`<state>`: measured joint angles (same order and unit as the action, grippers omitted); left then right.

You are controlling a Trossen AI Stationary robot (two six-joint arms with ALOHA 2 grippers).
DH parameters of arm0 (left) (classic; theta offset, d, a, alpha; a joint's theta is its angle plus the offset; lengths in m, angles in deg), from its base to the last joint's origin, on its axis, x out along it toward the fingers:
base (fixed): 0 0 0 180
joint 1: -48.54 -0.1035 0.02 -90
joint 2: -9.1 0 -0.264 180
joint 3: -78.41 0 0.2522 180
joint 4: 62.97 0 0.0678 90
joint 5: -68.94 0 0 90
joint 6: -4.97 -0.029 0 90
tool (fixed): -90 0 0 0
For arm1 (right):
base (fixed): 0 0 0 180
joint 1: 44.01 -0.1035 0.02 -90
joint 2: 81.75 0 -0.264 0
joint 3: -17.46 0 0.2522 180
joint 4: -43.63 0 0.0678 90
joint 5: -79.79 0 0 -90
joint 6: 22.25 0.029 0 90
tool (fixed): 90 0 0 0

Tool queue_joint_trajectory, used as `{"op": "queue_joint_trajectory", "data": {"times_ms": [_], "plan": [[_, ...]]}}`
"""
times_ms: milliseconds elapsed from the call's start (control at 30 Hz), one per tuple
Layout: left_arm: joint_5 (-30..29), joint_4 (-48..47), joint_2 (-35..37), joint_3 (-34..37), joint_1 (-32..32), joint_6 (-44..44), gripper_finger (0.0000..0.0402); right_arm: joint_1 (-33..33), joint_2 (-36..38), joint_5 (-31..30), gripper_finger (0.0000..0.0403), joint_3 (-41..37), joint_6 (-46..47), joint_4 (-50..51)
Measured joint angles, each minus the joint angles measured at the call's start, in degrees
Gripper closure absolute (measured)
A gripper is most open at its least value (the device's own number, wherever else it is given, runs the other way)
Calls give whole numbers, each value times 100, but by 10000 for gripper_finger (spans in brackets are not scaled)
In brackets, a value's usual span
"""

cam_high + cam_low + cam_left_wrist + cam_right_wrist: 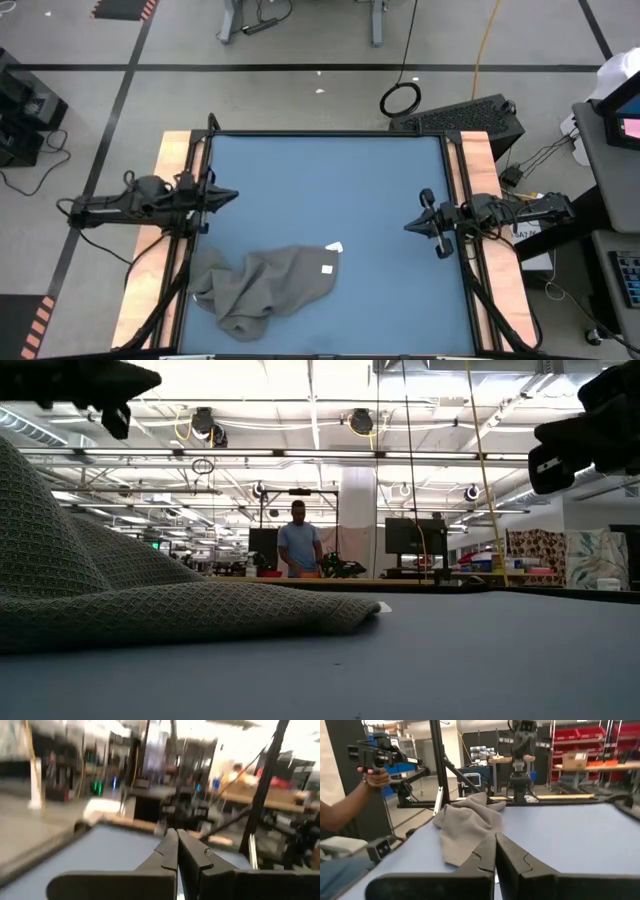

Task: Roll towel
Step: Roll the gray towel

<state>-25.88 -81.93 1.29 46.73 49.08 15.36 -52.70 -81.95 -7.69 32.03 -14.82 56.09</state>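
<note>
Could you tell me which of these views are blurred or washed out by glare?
Left wrist view: smeared throughout, background streaked. Low view: ceiling lights glare bright, and the towel looms large up close. High view and right wrist view: evenly lit, with the towel's folds plain.

Towel (265, 288): one
Desk (330, 190): one
Arms: two
Claws: two, left claw (232, 196), right claw (409, 227)
White tag (326, 267): one
People (298, 543): two, one far back, one close by

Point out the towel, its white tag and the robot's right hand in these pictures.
towel (262, 288): high view, middle of the crumpled grey cloth.
white tag (326, 268): high view, small label on the towel's upper right part.
right hand (410, 227): high view, tip of the shut fingers over the blue tabletop.
</note>
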Motion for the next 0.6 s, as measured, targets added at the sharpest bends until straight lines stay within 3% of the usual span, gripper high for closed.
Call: {"op": "queue_joint_trajectory", "data": {"times_ms": [400, 600], "plan": [[295, -1850, -3382, -2785, 557, -181, 398, -2, -232, -2, 403, 1, 541, 9], [267, -2288, -4787, -3452, 1052, -184, 398, 0, -362, -144, 403, 1, 543, 31]]}}
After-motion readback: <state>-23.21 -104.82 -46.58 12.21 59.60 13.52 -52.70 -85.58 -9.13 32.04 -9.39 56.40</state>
